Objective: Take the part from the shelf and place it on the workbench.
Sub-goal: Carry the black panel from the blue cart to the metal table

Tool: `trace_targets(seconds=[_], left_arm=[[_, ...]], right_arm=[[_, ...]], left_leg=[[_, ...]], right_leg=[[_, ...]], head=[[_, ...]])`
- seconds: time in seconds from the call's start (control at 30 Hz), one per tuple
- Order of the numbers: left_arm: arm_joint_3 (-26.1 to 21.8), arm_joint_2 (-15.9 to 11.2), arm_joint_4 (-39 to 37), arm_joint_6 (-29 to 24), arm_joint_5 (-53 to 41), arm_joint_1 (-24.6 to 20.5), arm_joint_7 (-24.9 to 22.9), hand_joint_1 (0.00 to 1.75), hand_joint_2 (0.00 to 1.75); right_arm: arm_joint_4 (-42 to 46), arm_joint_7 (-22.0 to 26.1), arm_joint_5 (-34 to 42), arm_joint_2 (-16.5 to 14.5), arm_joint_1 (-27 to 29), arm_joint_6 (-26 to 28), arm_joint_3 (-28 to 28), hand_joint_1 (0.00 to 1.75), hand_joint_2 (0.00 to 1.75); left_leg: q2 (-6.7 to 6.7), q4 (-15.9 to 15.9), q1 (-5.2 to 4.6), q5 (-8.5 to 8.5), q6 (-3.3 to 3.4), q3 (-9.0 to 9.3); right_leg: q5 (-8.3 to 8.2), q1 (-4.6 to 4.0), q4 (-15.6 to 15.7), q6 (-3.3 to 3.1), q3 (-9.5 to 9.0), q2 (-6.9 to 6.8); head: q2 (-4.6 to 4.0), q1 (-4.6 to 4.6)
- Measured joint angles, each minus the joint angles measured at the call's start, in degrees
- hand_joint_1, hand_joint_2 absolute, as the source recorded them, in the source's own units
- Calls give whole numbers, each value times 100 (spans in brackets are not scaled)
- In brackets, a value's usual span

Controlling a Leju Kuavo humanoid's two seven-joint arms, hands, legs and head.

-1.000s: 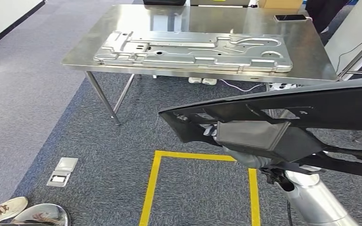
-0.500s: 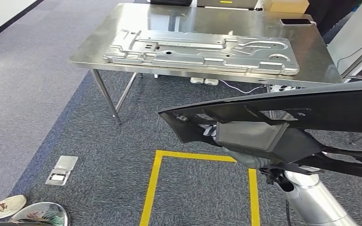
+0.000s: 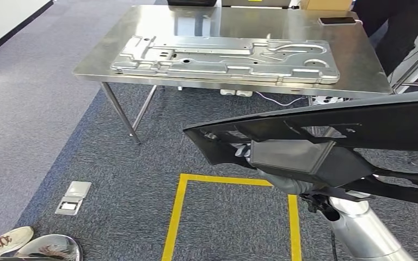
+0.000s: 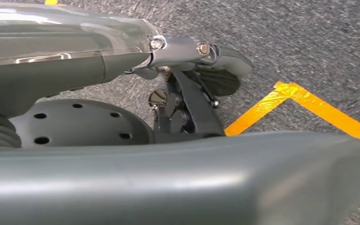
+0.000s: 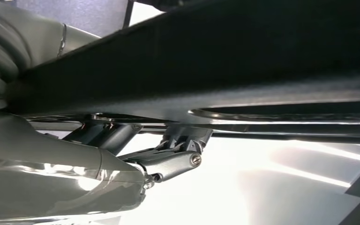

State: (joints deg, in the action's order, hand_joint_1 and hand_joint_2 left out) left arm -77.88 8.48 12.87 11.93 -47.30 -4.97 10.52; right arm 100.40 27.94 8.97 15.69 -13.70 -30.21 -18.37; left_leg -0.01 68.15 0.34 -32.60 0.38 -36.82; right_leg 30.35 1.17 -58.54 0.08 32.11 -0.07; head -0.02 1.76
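Note:
A long black plastic part [image 3: 359,122] with a grey box on its underside hangs across my front, over the carpet and short of the workbench [image 3: 359,70]. One silver arm [image 3: 359,234] rises from the lower right to the part's underside. In the left wrist view my left hand [image 4: 187,93] points down at the carpet, open. In the right wrist view my right hand [image 5: 168,161] grips the part [image 5: 215,61] from below. How the fingers close is partly hidden.
A large pressed metal panel [image 3: 223,57] covers much of the steel workbench; a phone [image 3: 334,20] lies at its far right corner. A person in dark clothes [image 3: 397,22] stands behind it. Yellow tape [image 3: 177,206] marks the carpet; a floor socket [image 3: 72,197] and a shoe [image 3: 5,242] lie left.
The whole view swayed right, then back left, so the camera moved. The part keeps its place in front of me. More of the person shows at the top right.

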Motion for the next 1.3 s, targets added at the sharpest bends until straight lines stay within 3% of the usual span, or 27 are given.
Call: trace_targets(seconds=[0.07,0.1,0.23,0.3,0.37,0.4,0.43,0.47,0.53,0.6,0.7,0.77,0.87,0.9,0.93,0.97,1.03,1.1,1.23,1.3], left_arm=[[0,-1,1,0,-1,-6,1,0,175],[0,-2,1,0,-1,-11,1,0,175],[0,0,0,-1,-1,-12,2,0,175],[0,3,0,0,-1,-13,3,0,175],[0,3,0,0,-1,-13,2,0,175],[0,3,0,0,-1,-10,1,0,175],[0,3,0,0,0,-8,1,0,175],[0,3,0,0,0,-7,1,0,175],[0,5,0,0,0,-8,0,0,175],[0,7,1,0,0,-11,0,0,175],[0,6,0,0,0,-9,0,0,175],[0,5,0,0,0,-16,0,0,175],[0,7,0,0,-1,-14,0,0,175],[0,7,0,0,-1,-7,-1,0,175],[0,7,0,0,-1,-1,-1,0,175],[0,6,0,0,0,2,-1,0,175],[0,5,1,0,0,0,1,0,175],[0,2,2,0,-1,-7,1,0,175],[0,-1,0,-1,-1,-11,1,0,175],[0,-1,1,-1,0,-12,3,0,175]], right_arm=[[1,1,0,-1,-5,0,1,175,175],[1,0,0,-1,-6,0,1,175,175],[5,1,0,-1,-16,0,6,175,175],[5,1,0,0,-25,0,10,175,175],[-2,1,-1,0,-11,0,8,175,175],[-5,0,-1,0,2,0,7,175,175],[-7,-1,-1,0,10,0,5,175,175],[-7,-1,-1,0,13,0,5,175,175],[-7,0,-1,0,6,0,7,175,175],[-6,0,-1,0,3,0,7,175,175],[-4,-1,1,0,11,0,7,175,175],[-1,-1,2,0,0,0,8,175,175],[-1,0,0,-2,-1,0,4,175,175],[-2,0,-1,-2,2,0,2,175,175],[-2,-1,-1,-2,4,0,1,175,175],[-2,-1,-1,-2,5,0,0,175,175],[1,0,0,-2,0,0,0,175,175],[3,1,1,-2,-6,0,1,175,175],[7,1,1,-2,-9,0,5,175,175],[9,2,2,-1,-23,0,9,175,175]], left_leg=[[-7,-703,-23,290,62,325],[-11,-864,-37,322,90,393],[-6,-985,-32,322,174,423],[9,-1030,-9,347,212,444],[16,-1031,-14,347,223,443],[18,-1030,-17,345,224,444],[19,-1027,-18,344,224,449],[18,-1025,-17,340,222,459],[13,-1007,-23,317,198,475],[7,-972,-45,298,156,451],[4,-950,-49,292,109,423],[2,-777,-38,147,60,359],[2,243,-7,-378,-18,-90],[2,555,-1,-475,-28,-233],[2,678,0,-462,-28,-295],[1,562,-1,-336,-16,-247],[-2,-180,-16,78,47,86],[-8,-783,-45,303,115,358],[-6,-977,-58,315,177,426],[7,-1038,-31,349,215,450]], right_leg=[[15,-12,-3,28,-9,10],[18,-15,-5,50,0,12],[79,-11,-51,179,23,11],[371,-8,-487,207,202,12],[725,-9,-1257,223,553,12],[796,-8,-1533,231,683,12],[742,-6,-1590,236,711,11],[581,-2,-1408,240,627,9],[164,2,-621,235,265,2],[-14,-2,-81,205,44,6],[-7,-7,-21,129,46,23],[-18,12,-13,61,39,11],[-16,18,-11,8,40,-12],[-16,14,-12,6,39,-15],[-15,10,-12,6,36,-13],[-14,6,-13,7,30,-9],[-6,-1,-11,11,10,1],[6,-16,-16,36,11,10],[27,-14,-12,157,24,11],[261,-15,-324,200,144,13]], head=[[0,-1],[0,-1],[0,-3],[0,-4],[0,-4],[0,-4],[0,-4],[0,-4],[0,-4],[0,-4],[0,-2],[1,0],[0,1],[0,1],[0,1],[0,1],[0,1],[0,1],[0,-1],[0,-3]])
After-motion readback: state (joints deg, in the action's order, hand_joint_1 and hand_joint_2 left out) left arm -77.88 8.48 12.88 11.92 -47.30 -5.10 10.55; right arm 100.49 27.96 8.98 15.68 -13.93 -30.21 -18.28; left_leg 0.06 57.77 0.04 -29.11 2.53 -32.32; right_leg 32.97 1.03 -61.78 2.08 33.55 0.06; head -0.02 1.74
